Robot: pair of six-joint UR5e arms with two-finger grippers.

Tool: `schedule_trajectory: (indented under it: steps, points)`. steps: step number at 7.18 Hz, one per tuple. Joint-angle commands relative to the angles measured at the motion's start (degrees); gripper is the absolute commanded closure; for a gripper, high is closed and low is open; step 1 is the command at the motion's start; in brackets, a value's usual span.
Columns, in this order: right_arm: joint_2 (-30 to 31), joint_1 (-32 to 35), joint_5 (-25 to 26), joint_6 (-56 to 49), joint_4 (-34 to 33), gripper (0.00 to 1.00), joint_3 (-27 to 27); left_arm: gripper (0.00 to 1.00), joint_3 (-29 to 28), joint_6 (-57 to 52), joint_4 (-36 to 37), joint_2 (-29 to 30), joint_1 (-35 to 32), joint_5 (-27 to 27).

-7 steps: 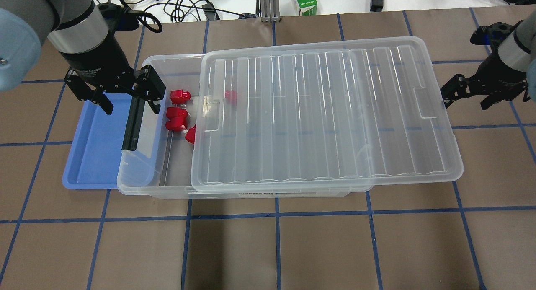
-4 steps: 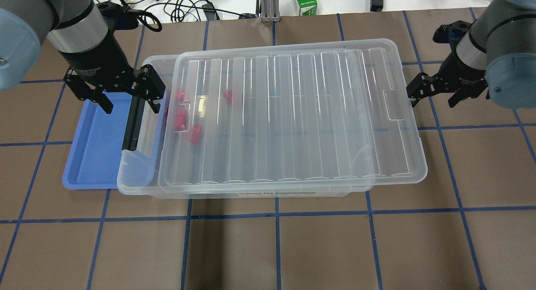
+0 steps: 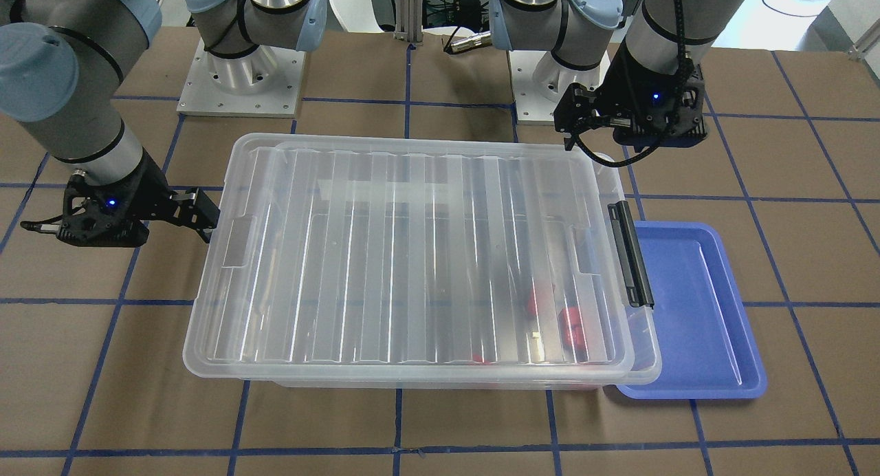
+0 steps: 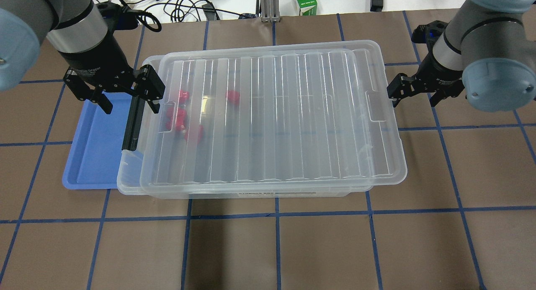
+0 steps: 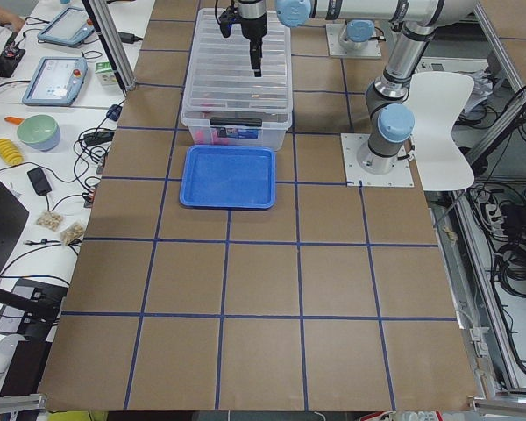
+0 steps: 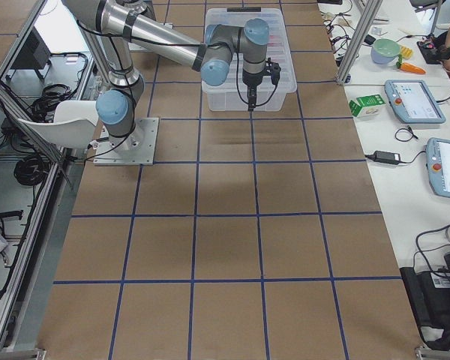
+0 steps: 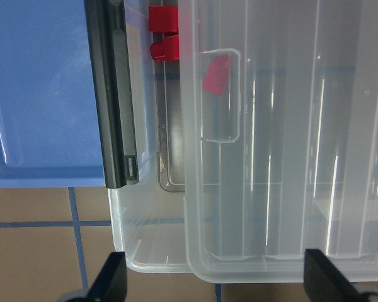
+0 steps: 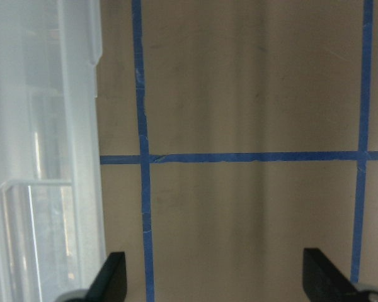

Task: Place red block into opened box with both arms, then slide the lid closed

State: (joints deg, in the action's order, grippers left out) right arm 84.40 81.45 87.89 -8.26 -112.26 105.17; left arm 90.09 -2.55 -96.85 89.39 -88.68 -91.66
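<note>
Fingers (image 4: 395,89) on your right gripper (image 4: 414,97) are spread wide, empty, one tip against the end edge of the lid (image 4: 272,114), set to shove it. Left gripper (image 4: 127,99) wide too, empty, hovering well above the box's black handle (image 4: 130,122). Red blocks (image 4: 181,95) lie inside under the lid; a strip at the handle end is uncovered.

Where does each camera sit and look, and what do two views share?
Front-facing: across the table, facing both arms.
Overhead: behind the robot, onto the lid; left gripper, right gripper.
Exterior left: blue tray's end; both arms.
Exterior right: opposite end; right arm nearest.
Left wrist: over the box handle; fingertips.
Right wrist: over the lid's edge; fingertips.
Shared: both wrists see the lid.
</note>
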Motion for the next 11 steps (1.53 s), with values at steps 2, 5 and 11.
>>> schedule_trajectory:
  steps: [2,5,11]
  points:
    - [-0.46,1.96,0.53,0.53,-0.85,0.00,-1.01,0.00,0.00,0.00,-0.01,-0.01,0.00,-0.01]
    - [0.67,1.69,1.06,0.43,2.72,0.00,-6.45,0.00,0.00,0.00,-0.01,-0.01,0.00,-0.01]
    - [8.06,6.95,2.89,9.38,21.65,0.00,-14.47,0.00,-0.53,0.09,0.43,0.08,0.09,0.25]
